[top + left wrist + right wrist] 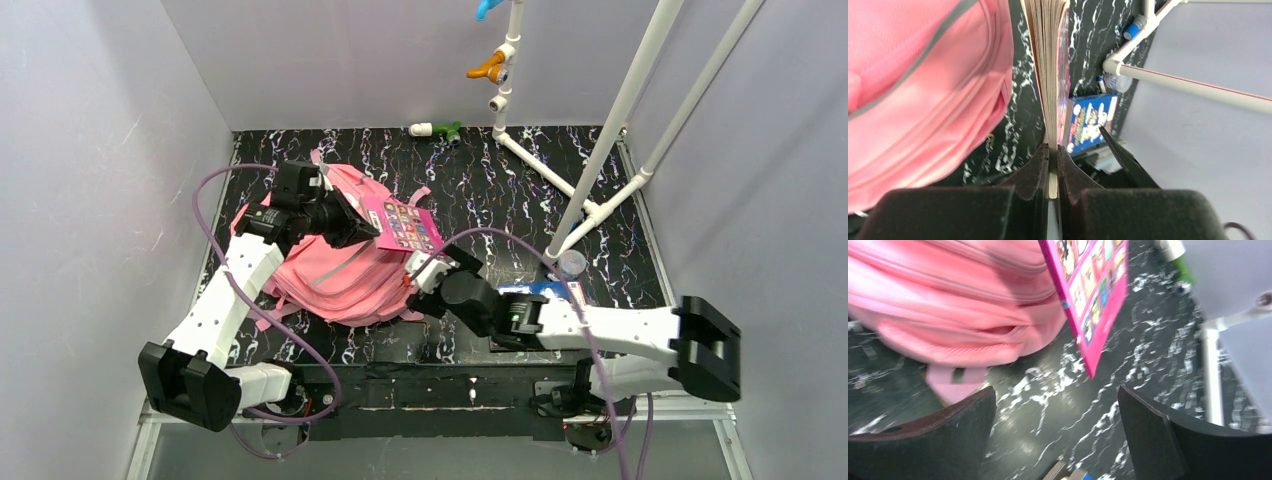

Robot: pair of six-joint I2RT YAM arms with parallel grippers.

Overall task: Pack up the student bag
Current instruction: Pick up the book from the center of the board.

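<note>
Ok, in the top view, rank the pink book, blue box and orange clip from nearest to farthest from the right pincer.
1. The pink book, just ahead of the right pincer.
2. The blue box, off to its right, beside the arm.
3. The orange clip, up high at the back.

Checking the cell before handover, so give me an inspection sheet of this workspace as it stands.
Surface: black marbled table.
Job's things: pink backpack lying at the left; pink book held in the air by its left edge.
Clutter: blue box or book under the right arm; small clear container by the pipe frame; green-and-white piece at the far edge.
End effectors: left end effector shut on the pink book; right end effector open, empty, low beside the backpack.
Cables: purple cable looping off each arm; no snag seen.
Surroundings: white pipe frame at far right, orange clip on it; pale walls.
</note>
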